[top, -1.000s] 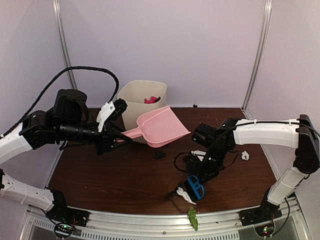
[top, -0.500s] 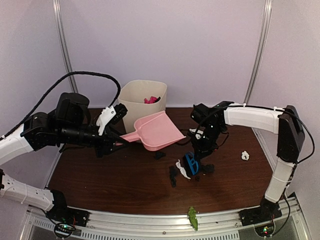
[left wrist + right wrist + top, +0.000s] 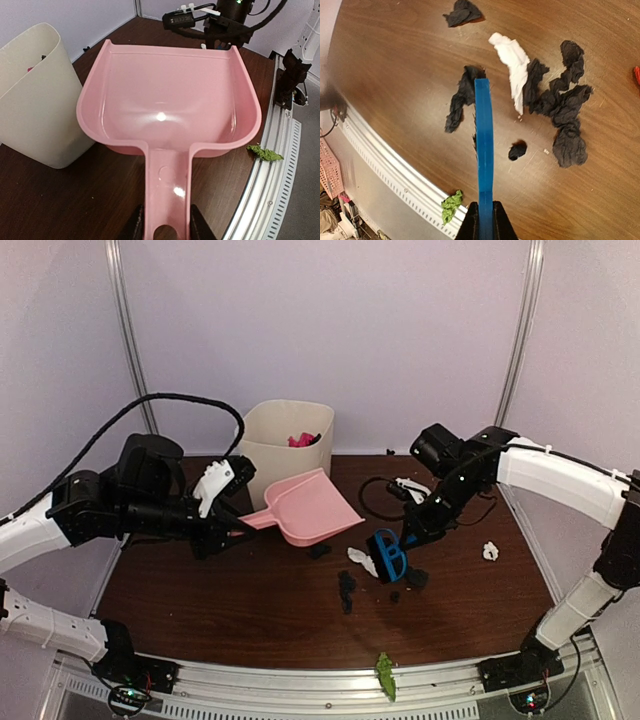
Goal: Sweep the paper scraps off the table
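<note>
My left gripper [image 3: 235, 523] is shut on the handle of the pink dustpan [image 3: 312, 505], which is held over the table [image 3: 200, 590] beside the bin; in the left wrist view the dustpan [image 3: 165, 100] is empty and my gripper [image 3: 166, 227] clamps its handle. My right gripper [image 3: 410, 537] is shut on the blue brush [image 3: 388, 555], raised above paper scraps: a white one [image 3: 360, 558] and black ones [image 3: 346, 587], [image 3: 414, 578], [image 3: 320, 551]. The right wrist view shows the brush [image 3: 484, 145], the white scrap [image 3: 512, 60] and black scraps [image 3: 565, 115], [image 3: 462, 97].
A cream bin [image 3: 285, 435] with pink scraps stands at the back. A white scrap [image 3: 490, 551] lies far right. A green scrap [image 3: 385, 676] lies on the front metal rail [image 3: 300, 680]. A red scrap [image 3: 637, 75] shows at the right wrist view's edge.
My right arm swept the brush from the front edge toward the table's middle, carrying the white and black scraps with it. The dustpan has lowered slightly.
</note>
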`<state>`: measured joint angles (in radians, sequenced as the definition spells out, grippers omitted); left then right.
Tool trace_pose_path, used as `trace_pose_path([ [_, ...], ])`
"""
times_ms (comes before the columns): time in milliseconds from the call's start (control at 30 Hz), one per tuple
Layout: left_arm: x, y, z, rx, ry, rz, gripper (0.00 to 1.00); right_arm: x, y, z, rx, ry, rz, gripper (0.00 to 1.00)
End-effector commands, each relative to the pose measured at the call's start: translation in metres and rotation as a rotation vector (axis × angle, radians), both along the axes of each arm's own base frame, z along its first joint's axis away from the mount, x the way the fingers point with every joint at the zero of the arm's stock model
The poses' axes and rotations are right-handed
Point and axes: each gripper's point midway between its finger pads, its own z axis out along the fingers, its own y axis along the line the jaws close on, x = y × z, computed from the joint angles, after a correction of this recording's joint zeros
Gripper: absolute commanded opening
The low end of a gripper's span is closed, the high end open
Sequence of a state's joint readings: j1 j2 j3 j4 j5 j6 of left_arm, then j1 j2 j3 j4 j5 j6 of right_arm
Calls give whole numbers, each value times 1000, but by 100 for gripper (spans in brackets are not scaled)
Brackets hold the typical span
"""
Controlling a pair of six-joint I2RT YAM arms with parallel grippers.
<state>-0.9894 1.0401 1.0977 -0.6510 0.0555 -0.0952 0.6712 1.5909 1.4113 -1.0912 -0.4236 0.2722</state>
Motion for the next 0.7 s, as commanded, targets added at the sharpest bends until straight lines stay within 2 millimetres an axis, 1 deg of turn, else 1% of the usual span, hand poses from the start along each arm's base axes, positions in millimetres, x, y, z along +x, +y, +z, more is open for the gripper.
trace_pose_path([
  [0, 7, -5, 12, -65, -56, 16, 0, -54, 9, 10, 94, 67, 77, 0],
  [133, 8, -9, 6, -64, -58, 10, 0, -99, 19, 11, 142, 94, 193, 0],
  [200, 10, -13, 2, -50, -55, -1, 0, -115, 19, 10, 152, 108, 230, 0],
  [300, 11, -17, 3, -51, -54, -5, 0, -137, 19, 8, 172, 140, 289, 0],
  [367, 12, -18, 3, -60, -54, -4, 0, -149, 19, 5, 188, 159, 311, 0],
  [433, 12, -19, 3, -62, -48, -6, 0, -157, 19, -3, 180, 180, 324, 0],
  [600, 10, -21, 5, -77, -28, -4, 0, -168, 19, -27, 155, 211, 330, 0],
  [667, 10, -19, 6, -78, -29, 0, 0, -169, 20, -37, 142, 214, 329, 0],
])
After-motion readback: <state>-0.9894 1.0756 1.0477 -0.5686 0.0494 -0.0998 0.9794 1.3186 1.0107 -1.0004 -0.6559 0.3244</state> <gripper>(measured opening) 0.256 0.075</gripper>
